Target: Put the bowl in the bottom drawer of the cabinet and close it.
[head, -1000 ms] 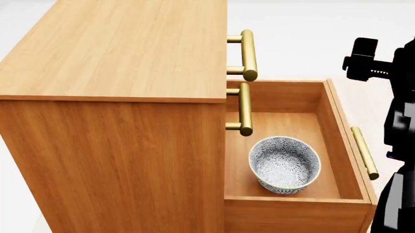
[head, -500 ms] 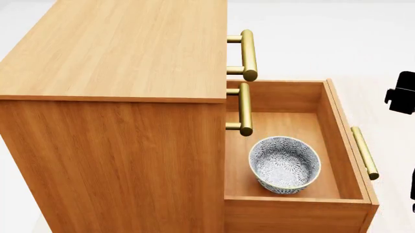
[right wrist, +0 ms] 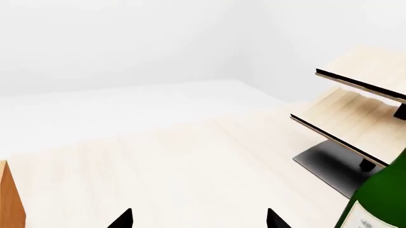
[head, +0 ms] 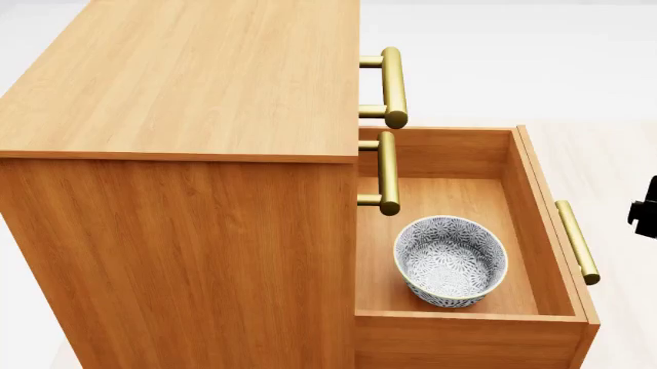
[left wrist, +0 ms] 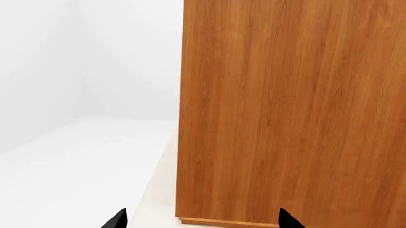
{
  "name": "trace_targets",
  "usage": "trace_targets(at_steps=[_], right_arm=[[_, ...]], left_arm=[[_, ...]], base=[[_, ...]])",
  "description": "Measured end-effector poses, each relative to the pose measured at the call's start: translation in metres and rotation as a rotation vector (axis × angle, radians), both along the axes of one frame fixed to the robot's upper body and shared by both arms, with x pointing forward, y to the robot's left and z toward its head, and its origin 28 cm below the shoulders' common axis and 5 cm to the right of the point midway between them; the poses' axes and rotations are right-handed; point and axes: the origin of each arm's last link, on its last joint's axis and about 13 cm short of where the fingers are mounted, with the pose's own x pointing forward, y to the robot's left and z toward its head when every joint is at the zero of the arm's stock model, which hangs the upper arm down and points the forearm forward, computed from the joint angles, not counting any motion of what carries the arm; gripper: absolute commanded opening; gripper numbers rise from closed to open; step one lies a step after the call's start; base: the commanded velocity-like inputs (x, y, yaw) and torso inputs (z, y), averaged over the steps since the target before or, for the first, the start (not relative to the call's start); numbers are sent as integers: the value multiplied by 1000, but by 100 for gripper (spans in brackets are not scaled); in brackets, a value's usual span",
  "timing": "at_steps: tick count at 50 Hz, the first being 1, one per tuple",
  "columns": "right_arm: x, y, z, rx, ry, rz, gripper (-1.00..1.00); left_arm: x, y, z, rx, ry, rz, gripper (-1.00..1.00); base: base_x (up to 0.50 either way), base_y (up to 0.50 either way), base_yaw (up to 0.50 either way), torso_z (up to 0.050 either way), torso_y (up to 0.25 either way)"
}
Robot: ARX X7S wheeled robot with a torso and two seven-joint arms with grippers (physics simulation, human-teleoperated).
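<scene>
The bowl point(head: 451, 261) sits inside the open bottom drawer point(head: 542, 231) of the cabinet point(head: 185, 154). The right gripper point(right wrist: 198, 219), released and empty, has pulled away rightward; the left gripper point(left wrist: 201, 219) is spread too. Closing remains.

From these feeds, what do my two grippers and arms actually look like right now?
Little shows. The left gripper appears only as two plain black pointed fingertips in the left wrist view; the right gripper looks the same in the right wrist view. The head view catches only a black, blocky fragment of the right arm. No cables or markings are visible.
</scene>
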Motion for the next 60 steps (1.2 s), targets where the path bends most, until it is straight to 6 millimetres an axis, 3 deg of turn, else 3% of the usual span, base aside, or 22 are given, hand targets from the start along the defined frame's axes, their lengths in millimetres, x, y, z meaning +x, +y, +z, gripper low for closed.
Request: trace_targets(at_steps=[33, 60], right_arm=[[-17, -2, -56, 4, 94, -19, 100], [-27, -6, -82, 4, 150, -27, 100]], left_arm=[[0, 0, -1, 2, 0, 1, 100], [0, 0, 4, 4, -1, 2, 100]], base=[[0, 0, 0, 0, 0], [0, 0, 0, 0, 0]])
